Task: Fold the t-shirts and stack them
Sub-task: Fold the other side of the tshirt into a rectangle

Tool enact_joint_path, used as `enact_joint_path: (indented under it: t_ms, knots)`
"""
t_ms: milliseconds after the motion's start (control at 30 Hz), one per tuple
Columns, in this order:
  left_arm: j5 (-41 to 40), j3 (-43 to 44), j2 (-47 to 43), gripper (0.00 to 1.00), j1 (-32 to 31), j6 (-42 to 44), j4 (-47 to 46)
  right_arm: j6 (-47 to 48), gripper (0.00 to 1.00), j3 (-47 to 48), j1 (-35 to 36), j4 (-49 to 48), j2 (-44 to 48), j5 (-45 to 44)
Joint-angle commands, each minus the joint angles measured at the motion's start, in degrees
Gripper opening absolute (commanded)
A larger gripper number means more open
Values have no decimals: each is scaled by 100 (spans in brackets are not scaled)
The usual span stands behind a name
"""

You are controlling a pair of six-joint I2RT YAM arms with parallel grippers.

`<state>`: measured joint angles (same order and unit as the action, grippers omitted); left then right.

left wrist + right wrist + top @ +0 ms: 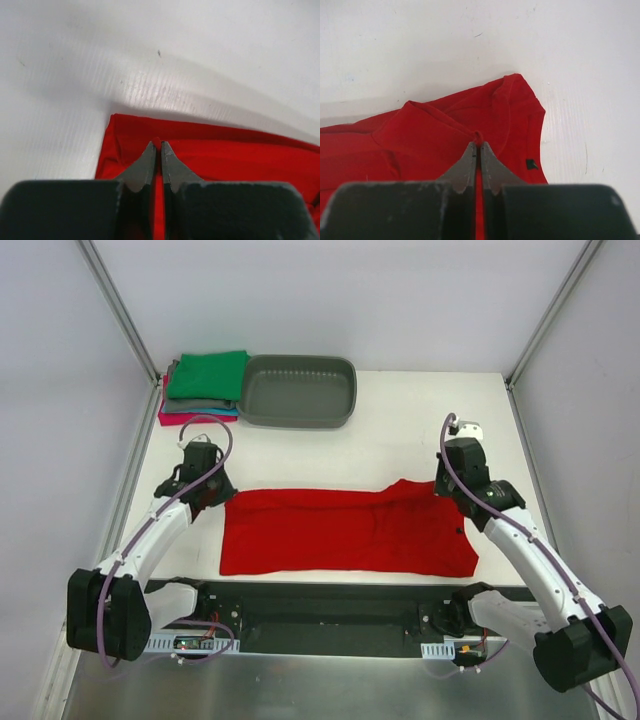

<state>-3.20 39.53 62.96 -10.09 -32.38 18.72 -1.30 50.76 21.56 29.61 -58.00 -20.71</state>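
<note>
A bright red t-shirt point(345, 532) lies as a long band across the near part of the table. My left gripper point(213, 492) is shut on the red t-shirt point(225, 155) at its far left corner, with a bit of cloth pinched between the tips. My right gripper point(446, 483) is shut on the red t-shirt point(435, 140) at its far right corner, by the collar, where the cloth rises. A stack of folded t-shirts point(203, 388), green on top of grey, teal and magenta, sits at the far left.
A grey rectangular plastic tub point(298, 391) stands at the back, just right of the stack. A metal frame post stands at each back corner. The white table point(430, 420) runs to a dark rail at the near edge.
</note>
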Motion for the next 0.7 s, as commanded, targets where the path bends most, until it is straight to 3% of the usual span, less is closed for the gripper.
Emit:
enact_joint_path:
  t_ms: [0,200,467,667]
  knots:
    - [-154,651,330,0,-11,294,-229,-46,1,82,-64,133,26,-118]
    - [-197,671,463,0,-11,338,-228,-28,1,171,-82,309,7,-82]
    - [-374,-199,-275,0,-11,206,-307,-89,1,-312,-82,590,675,128]
    - [-462,-349,-539,0,-11,206,-343,-335,1,-743,-91,748,1352,541]
